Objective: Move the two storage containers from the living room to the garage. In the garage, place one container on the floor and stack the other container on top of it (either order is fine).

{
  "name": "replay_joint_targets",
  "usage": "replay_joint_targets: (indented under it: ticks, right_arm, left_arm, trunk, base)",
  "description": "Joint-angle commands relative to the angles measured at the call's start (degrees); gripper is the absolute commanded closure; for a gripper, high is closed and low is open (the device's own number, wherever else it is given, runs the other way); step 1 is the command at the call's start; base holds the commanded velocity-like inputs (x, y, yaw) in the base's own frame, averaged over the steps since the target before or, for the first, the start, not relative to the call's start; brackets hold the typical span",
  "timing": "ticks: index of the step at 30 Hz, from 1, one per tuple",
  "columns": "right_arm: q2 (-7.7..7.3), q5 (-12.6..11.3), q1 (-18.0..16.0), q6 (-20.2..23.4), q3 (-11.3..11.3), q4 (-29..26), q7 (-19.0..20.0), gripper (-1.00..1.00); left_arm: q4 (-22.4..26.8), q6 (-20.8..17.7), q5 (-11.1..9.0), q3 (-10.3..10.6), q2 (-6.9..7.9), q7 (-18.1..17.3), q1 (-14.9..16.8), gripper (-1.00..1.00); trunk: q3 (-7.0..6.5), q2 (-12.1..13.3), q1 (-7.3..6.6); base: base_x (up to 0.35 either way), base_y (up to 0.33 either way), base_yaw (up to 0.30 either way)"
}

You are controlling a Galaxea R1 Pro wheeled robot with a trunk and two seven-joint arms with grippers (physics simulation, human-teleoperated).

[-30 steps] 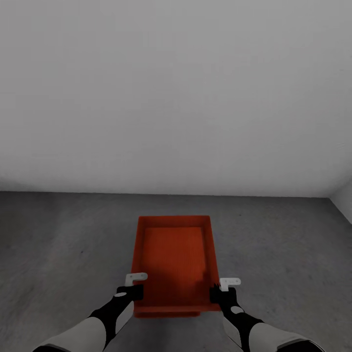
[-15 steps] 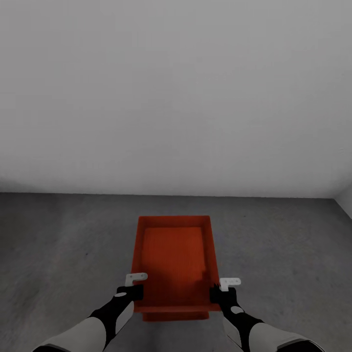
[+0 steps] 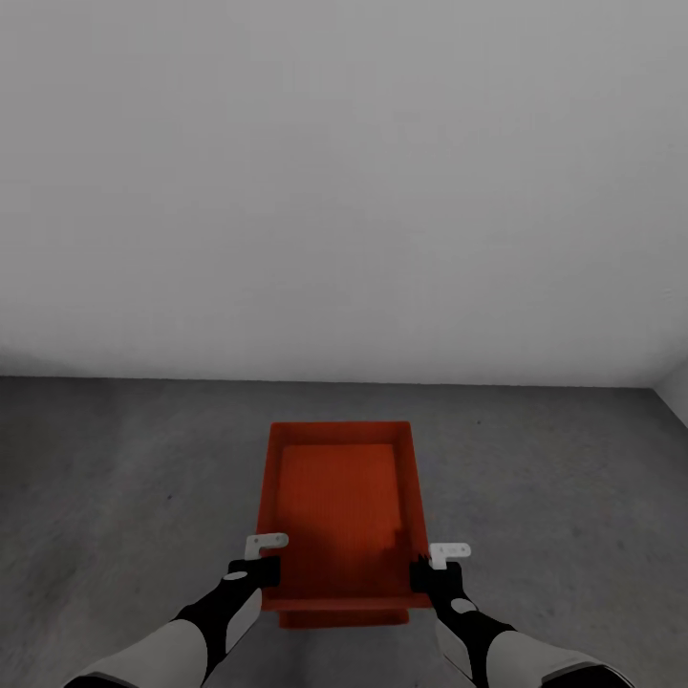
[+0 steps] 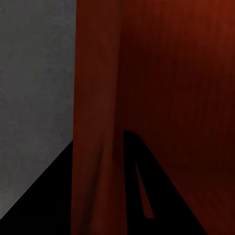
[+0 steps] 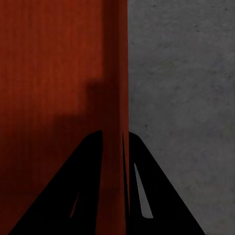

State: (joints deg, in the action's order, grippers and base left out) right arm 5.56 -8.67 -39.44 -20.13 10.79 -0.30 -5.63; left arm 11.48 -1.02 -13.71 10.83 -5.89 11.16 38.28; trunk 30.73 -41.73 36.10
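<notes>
Storage container (image 3: 339, 511), head view: held level over the grey concrete floor (image 3: 115, 478) near the white wall (image 3: 344, 191), left claw (image 3: 260, 566) and right claw (image 3: 428, 571) on its side walls. A second red edge (image 3: 339, 618) shows beneath its near end; probably the other container.

Left wrist view: fingers (image 4: 142, 186) straddle the left wall, clamped on it.

Right wrist view: fingers (image 5: 88, 186) pinch the right wall. Lower evenly, align edges, then release both together.

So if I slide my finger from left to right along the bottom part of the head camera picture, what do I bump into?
Grey floor → left gripper → upper storage container → right gripper → grey floor again.
</notes>
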Motion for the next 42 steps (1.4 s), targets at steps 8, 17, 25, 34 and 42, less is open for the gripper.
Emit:
replay_joint_targets:
  ticks: [8,17,25,34,42]
  right_arm:
    - [-0.64,-1.79,-0.02,-0.35,-3.15,0.21,-0.08,1.0]
    - [-0.68,-1.79,-0.02,-0.35,-3.15,0.21,-0.08,1.0]
    - [-0.67,-1.79,-0.02,-0.35,-3.15,0.21,-0.08,1.0]
    - [-0.68,-1.79,-0.02,-0.35,-3.15,0.21,-0.08,1.0]
    - [-0.71,-1.81,-0.02,-0.35,-3.15,0.21,-0.08,1.0]
  left_arm:
    - [0.27,0.93,0.52,-0.82,1.02,0.7,0.04,1.0]
    - [0.21,0.93,0.52,-0.81,1.04,0.7,0.04,1.0]
    - [0.21,0.93,0.52,-0.81,1.03,0.7,0.04,1.0]
    - [0.22,0.93,0.52,-0.81,1.01,0.7,0.04,1.0]
    - [0.21,0.93,0.52,-0.81,0.99,0.7,0.04,1.0]
  trunk:
    - [0.05,-0.05,0.01]
    - [0.33,-0.05,0.01]
    - [1.01,-0.05,0.01]
    - [1.81,-0.05,0.01]
    - [2.22,-0.05,0.01]
  base:
    - [0.0,0.0,0.0]
    - [0.0,0.0,0.0]
    - [0.0,0.0,0.0]
    - [0.0,0.0,0.0]
    - [0.0,0.0,0.0]
